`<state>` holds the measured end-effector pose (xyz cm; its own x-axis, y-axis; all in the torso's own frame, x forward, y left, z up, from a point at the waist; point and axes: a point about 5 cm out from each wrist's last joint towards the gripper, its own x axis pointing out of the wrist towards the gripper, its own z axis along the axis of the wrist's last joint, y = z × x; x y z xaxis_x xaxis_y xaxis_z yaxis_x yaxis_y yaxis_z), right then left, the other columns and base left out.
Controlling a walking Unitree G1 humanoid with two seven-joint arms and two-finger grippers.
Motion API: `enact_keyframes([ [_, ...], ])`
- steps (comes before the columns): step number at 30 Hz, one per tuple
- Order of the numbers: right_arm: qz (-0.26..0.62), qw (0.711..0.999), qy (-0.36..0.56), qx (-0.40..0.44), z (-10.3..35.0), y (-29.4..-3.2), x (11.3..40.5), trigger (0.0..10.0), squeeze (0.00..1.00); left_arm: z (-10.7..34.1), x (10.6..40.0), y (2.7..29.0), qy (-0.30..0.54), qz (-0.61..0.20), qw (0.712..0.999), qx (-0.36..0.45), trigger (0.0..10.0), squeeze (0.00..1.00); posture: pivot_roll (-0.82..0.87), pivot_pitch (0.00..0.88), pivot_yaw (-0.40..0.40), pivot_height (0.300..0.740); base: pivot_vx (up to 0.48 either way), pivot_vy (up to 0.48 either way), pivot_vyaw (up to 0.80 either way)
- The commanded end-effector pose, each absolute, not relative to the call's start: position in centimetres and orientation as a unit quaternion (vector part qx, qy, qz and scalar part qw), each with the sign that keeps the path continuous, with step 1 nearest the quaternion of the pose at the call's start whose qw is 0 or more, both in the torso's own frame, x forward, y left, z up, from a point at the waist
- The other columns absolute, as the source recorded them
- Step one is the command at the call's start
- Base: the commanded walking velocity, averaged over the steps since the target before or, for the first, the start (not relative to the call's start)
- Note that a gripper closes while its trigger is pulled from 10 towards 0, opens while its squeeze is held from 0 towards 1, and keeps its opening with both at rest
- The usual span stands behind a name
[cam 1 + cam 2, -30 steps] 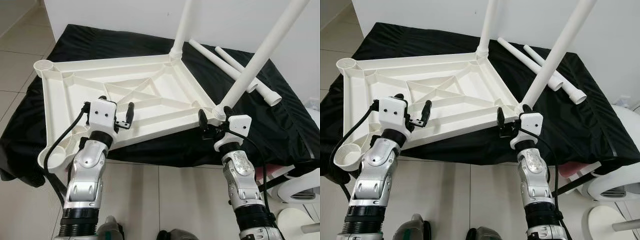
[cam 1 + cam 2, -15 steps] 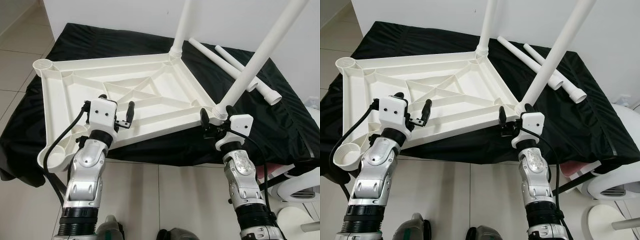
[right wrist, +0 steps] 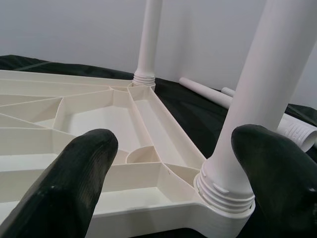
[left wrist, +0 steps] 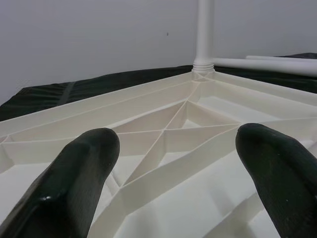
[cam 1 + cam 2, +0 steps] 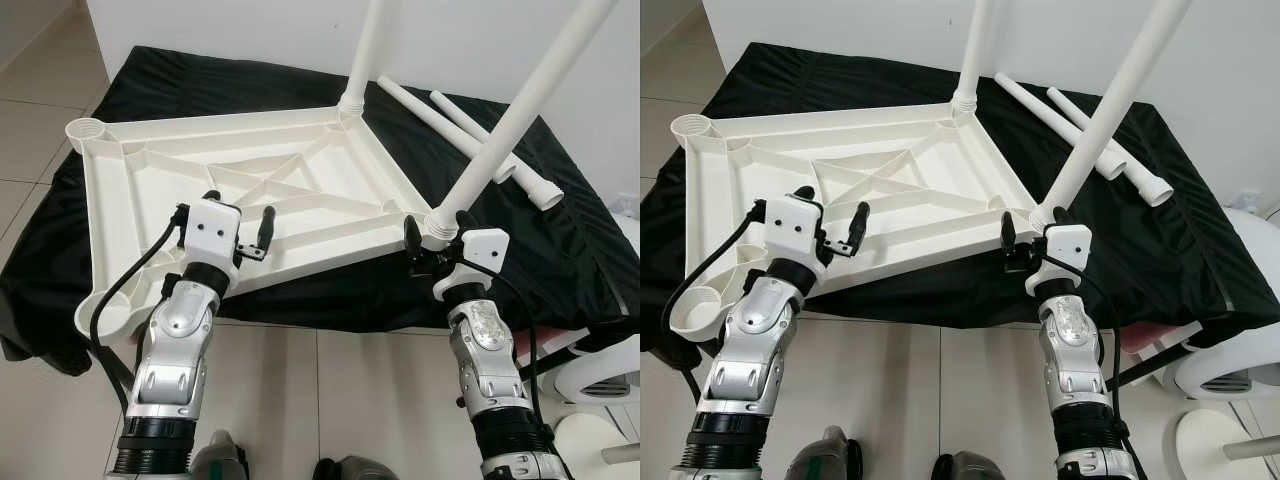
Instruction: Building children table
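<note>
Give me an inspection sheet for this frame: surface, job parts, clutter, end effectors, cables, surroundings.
Surface: black cloth covering a low platform.
Job's things: white tabletop lies upside down, ribs up; two legs screwed in, far leg and near-right leg; two loose legs lie on the cloth beyond it; left corner sockets are empty.
Clutter: nothing seen.
End effectors: left end effector open over the tabletop's near edge; right end effector open, fingers on either side of the near-right leg's base, not closed on it.
Cables: black cable loops from the left wrist down the arm; another runs along the right arm.
Surroundings: white wall, tiled floor, white furniture at right.
</note>
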<state>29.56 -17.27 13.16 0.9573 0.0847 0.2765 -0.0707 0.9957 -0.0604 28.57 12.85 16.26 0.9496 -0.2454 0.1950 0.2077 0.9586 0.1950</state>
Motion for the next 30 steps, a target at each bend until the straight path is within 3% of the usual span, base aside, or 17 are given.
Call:
enact_keyframes([
  [1,0.028,0.989,-0.138,-0.031,13.0,-17.9,29.6,10.0,0.0,16.1,28.4,12.3,-0.107,-0.135,0.981,0.088,10.0,0.0,0.09,0.019,-0.114,0.74,0.0,0.0,0.0],
  [11,0.018,0.99,-0.138,-0.034,13.0,-18.3,29.4,10.0,0.0,15.5,27.9,10.5,-0.09,-0.242,0.96,0.111,10.0,0.0,0.07,0.034,-0.105,0.74,0.0,0.0,0.0],
  [30,-0.006,0.99,-0.138,-0.036,12.9,-19.1,28.8,10.0,0.0,13.0,27.1,10.1,-0.015,-0.354,0.917,0.183,10.0,0.0,0.05,0.038,-0.081,0.74,0.0,0.0,0.0],
])
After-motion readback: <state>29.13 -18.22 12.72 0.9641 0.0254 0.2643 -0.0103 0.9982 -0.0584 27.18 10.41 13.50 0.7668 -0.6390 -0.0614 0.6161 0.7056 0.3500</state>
